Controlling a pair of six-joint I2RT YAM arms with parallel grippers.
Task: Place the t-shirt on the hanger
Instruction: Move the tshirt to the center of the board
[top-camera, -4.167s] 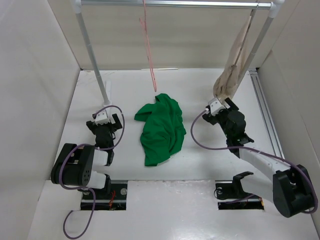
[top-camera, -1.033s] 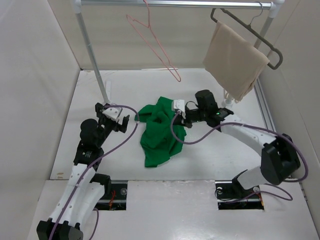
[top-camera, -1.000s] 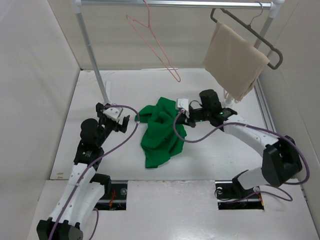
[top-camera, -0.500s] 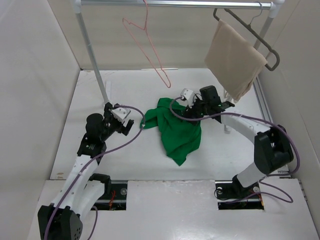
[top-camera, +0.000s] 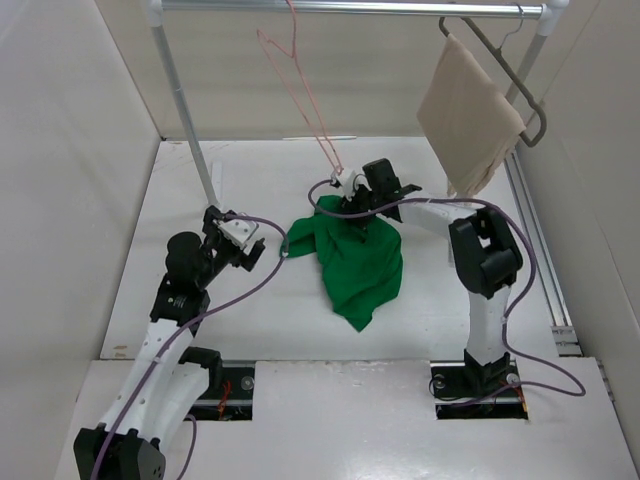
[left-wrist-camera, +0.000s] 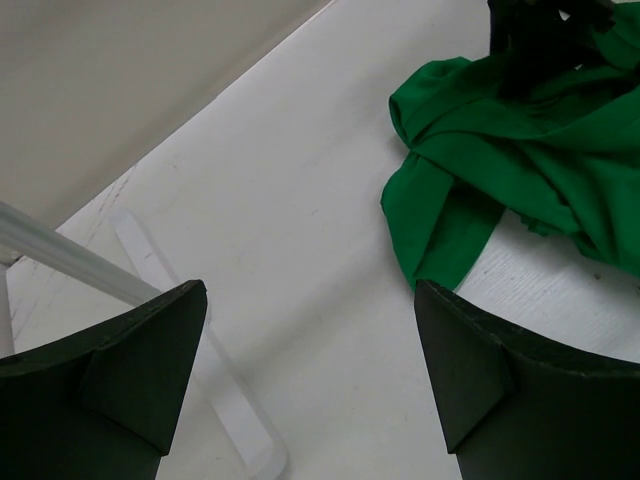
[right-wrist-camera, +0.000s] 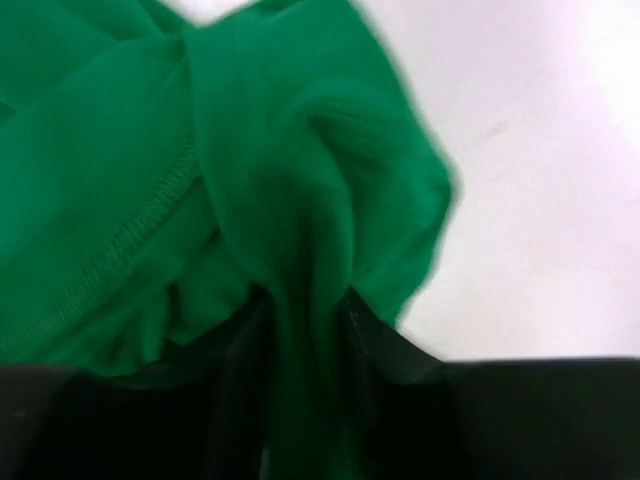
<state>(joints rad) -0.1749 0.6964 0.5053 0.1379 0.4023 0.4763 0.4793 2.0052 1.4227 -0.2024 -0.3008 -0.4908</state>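
The bright green t-shirt (top-camera: 357, 265) lies crumpled mid-table, its upper edge lifted. My right gripper (top-camera: 352, 206) is closing on that edge; in the right wrist view a fold of t-shirt (right-wrist-camera: 250, 150) runs down between the dark jaws of the right gripper (right-wrist-camera: 305, 400). The thin pink hanger (top-camera: 305, 100) hangs by its hook from the rail (top-camera: 350, 7), its lower tip just above the right gripper. My left gripper (top-camera: 247, 250) stands open left of the shirt, a short gap away. In the left wrist view the left gripper (left-wrist-camera: 310, 380) frames bare table, with the t-shirt (left-wrist-camera: 480, 150) ahead at upper right.
A beige cloth (top-camera: 468, 110) hangs on a grey hanger at the rail's right end. The rack's left post (top-camera: 185, 110) slants down to the table behind the left arm; its white foot (left-wrist-camera: 200, 390) shows by the left finger. White walls close in on the sides.
The right gripper let go, moved back-left under the hanger and is closing again on the t-shirt's upper edge. The shirt was dragged to the right. The hanger swung. The left gripper stayed open.
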